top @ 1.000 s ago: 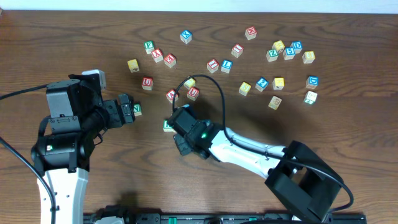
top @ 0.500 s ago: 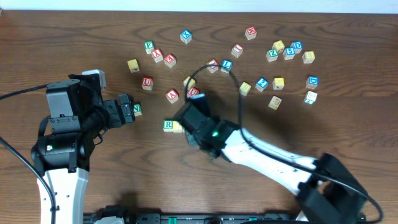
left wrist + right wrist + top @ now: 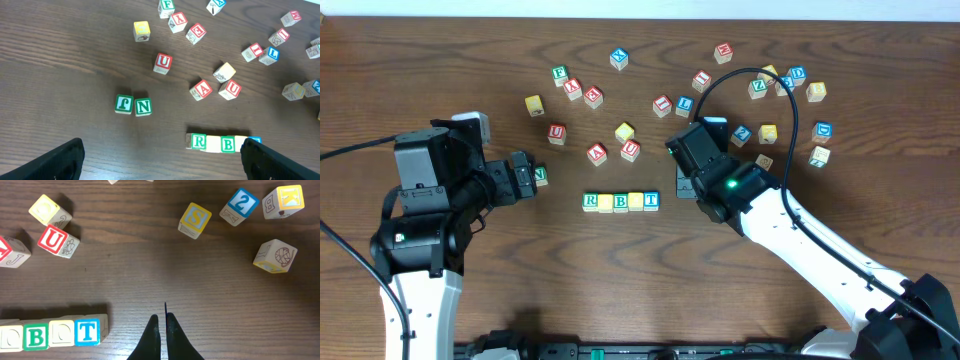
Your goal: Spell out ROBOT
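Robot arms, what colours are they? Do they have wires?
The left arm and right arm are white tubes with chunky black joints. Each has a small green light and a looping black cable. The right pincer has thin black fingers, and the left pincer is black too.

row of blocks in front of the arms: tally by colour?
Green letters: 2, the R block and the B block
Yellow faces: 2, the first yellow block and the second yellow block
Blue letters: 1, the T block
Total: 5
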You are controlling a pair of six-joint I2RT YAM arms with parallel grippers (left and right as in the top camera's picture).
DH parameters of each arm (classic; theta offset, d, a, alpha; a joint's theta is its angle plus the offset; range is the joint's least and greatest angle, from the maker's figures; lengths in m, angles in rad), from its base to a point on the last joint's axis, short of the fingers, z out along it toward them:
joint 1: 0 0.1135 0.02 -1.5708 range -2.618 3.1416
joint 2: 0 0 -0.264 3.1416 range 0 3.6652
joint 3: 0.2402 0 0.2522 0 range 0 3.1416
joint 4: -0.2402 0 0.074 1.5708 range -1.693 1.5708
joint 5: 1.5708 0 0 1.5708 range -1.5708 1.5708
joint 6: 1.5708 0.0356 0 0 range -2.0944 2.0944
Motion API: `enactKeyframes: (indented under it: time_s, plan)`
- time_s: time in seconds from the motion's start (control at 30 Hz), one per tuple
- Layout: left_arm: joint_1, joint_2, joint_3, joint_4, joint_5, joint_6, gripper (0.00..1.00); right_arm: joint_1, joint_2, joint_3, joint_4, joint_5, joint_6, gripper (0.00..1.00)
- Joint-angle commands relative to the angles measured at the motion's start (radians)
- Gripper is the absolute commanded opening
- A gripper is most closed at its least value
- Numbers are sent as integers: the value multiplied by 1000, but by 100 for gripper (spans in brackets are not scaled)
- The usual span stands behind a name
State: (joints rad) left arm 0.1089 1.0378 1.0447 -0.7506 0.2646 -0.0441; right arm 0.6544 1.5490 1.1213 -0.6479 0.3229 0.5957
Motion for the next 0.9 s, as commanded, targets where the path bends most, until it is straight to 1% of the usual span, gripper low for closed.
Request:
enactKeyframes:
  time_s: [0.0, 0.17, 0.27, 0.33, 0.5, 0.6, 0.73, 0.87]
  plan:
    - [4, 0, 22, 3, 12, 14, 98, -1, -18, -3, 3, 16, 17, 1]
    - [4, 0, 22, 3, 12, 14, 98, -1, 24, -5, 74, 19, 9, 1]
    - [4, 0, 22, 3, 12, 14, 98, -1, 84, -5, 146, 19, -10, 1]
    - [4, 0, 22, 3, 12, 14, 98, -1, 162, -5, 225, 4, -31, 1]
    - [4, 0, 22, 3, 12, 14, 98, 0, 265, -5, 316, -43, -55, 1]
    - [4, 0, 22, 3, 12, 14, 98, 0, 289, -5, 348, -73, -69, 1]
    - [4, 0, 22, 3, 12, 14, 98, 0, 292, -5, 398, -109, -134, 1]
    - [4, 0, 22, 3, 12, 14, 98, 0, 297, -5, 452, -256, -218, 1]
